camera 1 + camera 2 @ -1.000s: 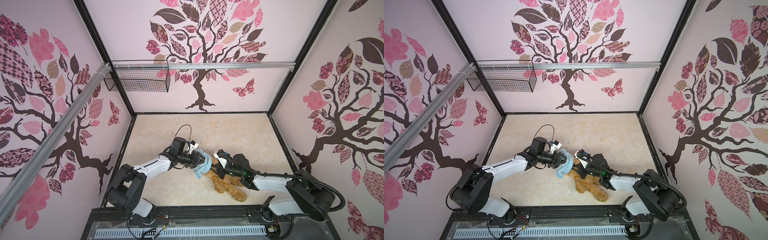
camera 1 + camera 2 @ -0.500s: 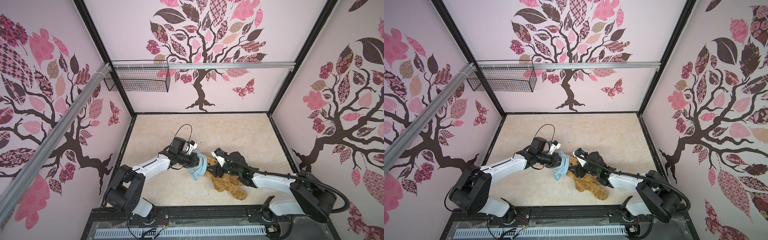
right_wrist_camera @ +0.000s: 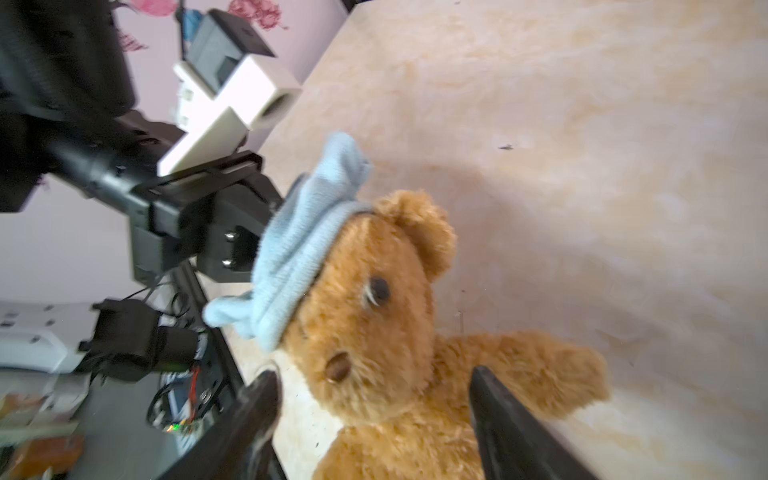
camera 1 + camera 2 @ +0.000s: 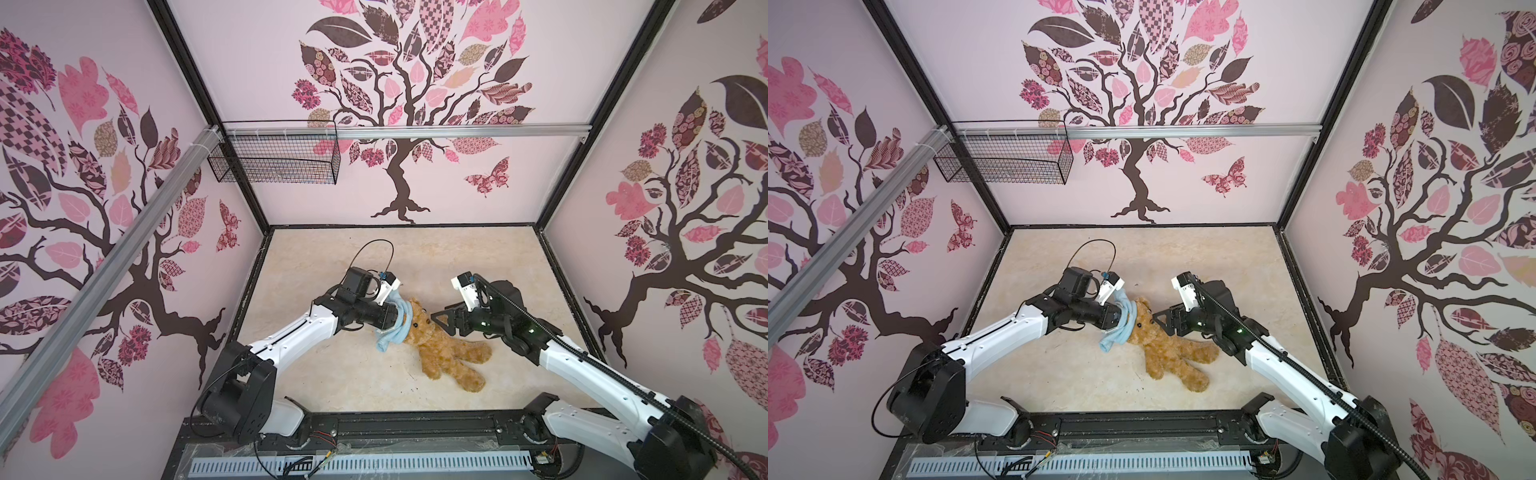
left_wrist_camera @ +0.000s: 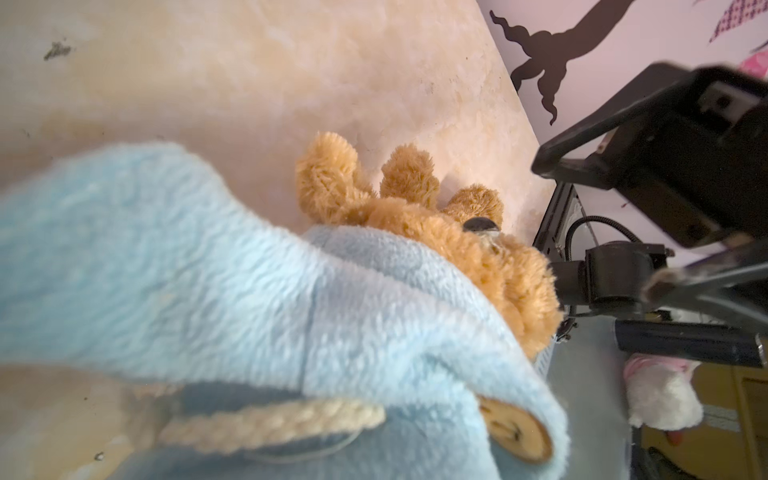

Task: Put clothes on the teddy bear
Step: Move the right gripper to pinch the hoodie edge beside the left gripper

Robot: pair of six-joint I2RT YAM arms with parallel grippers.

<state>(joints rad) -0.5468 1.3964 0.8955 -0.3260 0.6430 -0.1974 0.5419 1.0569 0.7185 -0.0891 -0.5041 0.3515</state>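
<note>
A: Item one?
B: One bear (image 4: 444,353), golden-brown plush. It lay face up on the surface (image 4: 457,257), limbs spread.

A: Item two?
B: One hoodie (image 4: 400,323), light blue fleece. It was bunched over the bear's crown, with its edge just above the eye, and one ear stood bare. The left wrist view showed a wooden button (image 5: 513,430) and a cream cord (image 5: 270,419) on it.

A: And the left jaws?
B: At the bear's crown, buried in the hoodie. They were closed tight, with the hoodie pinched between them.

A: The right jaws?
B: On the bear's face side, just beside its muzzle. They stood wide apart and gripped nothing. In the right wrist view the bear's chest showed between them. Whether they touched the fur could not be told.

A: Anything further?
B: One wire basket (image 4: 274,156), hung high and well apart from the bear.
</note>
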